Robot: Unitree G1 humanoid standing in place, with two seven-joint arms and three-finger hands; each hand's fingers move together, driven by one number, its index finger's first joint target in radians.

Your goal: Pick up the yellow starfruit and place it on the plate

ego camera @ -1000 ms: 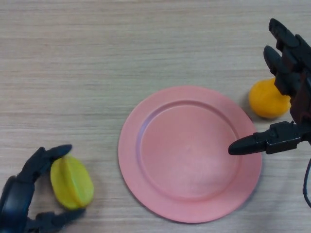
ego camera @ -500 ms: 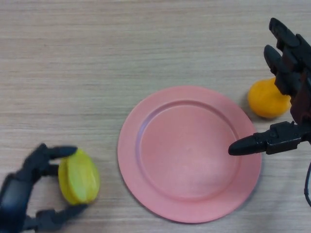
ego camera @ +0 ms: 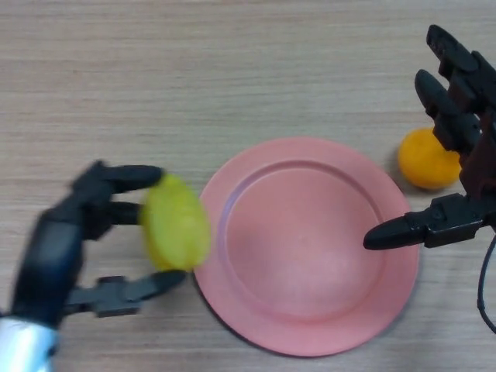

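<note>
The yellow starfruit [ego camera: 176,223] is held in my left hand [ego camera: 77,232], fingers above it and thumb below, lifted just left of the plate's rim. The pink plate [ego camera: 256,325] lies in the middle of the table with nothing on it. My right hand [ego camera: 457,155] is open at the right edge, its thumb reaching over the plate's right rim.
An orange fruit [ego camera: 426,159] lies on the table right of the plate, partly behind my right hand. The wooden table [ego camera: 194,70] stretches beyond the plate.
My left hand has lifted the starfruit and carried it up and to the right, from the lower left corner to the plate's left rim. The right hand has stayed put.
</note>
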